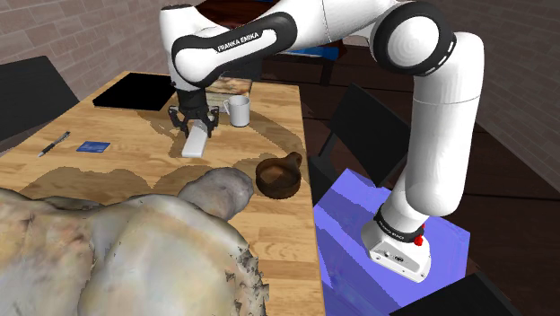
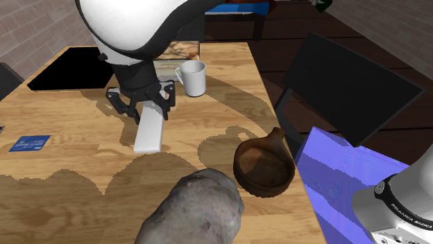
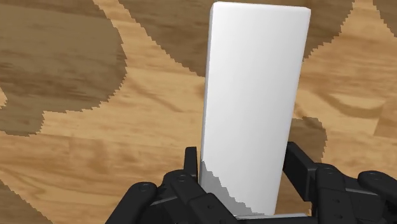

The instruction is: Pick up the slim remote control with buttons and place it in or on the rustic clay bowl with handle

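Closest to us in the shoulder view sits a lumpy, mottled grey mass [image 1: 117, 256], which covers the near end of the wooden table [image 1: 126, 171]. Beyond it we see the black gripper [image 1: 195, 126] pointing down over the middle of the tabletop, its jaws closed part-way onto the two long edges of the remote [image 1: 195, 142]. The remote is drawn as a plain white slab with no buttons showing. In the wrist view the fingers [image 3: 191, 162] press against the end nearest the hand, and the rest of the slab stretches away over the wood grain. We cannot tell whether its far end rests on the table or hangs just above it. The dark brown bowl [image 1: 278, 175], with a stub handle, stands apart from the remote near the table edge on the stand's side. A white mug [image 1: 239, 111] stands just past the gripper, and a black flat panel [image 1: 135, 90], a blue card [image 1: 93, 146] and a pen [image 1: 54, 144] lie further off.
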Controlling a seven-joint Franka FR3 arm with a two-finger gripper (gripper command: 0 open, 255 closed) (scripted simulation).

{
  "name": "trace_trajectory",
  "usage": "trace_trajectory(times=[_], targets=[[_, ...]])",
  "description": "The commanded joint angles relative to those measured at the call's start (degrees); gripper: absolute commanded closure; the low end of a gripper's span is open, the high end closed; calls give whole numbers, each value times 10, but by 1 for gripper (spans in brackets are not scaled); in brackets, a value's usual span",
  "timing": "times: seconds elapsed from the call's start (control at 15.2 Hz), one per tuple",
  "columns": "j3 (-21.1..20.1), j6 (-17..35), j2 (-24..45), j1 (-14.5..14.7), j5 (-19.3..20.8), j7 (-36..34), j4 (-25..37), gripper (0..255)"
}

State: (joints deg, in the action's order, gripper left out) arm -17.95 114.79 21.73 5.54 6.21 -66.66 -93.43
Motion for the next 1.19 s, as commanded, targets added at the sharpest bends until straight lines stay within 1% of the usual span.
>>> trace_trajectory(times=[0.0, 1.06, 1.12], targets=[[-1, -13, -5, 0, -2, 1, 8, 255], [-5, -126, -21, 3, -9, 5, 106, 255], [-7, -114, -49, -3, -17, 8, 68, 255]])
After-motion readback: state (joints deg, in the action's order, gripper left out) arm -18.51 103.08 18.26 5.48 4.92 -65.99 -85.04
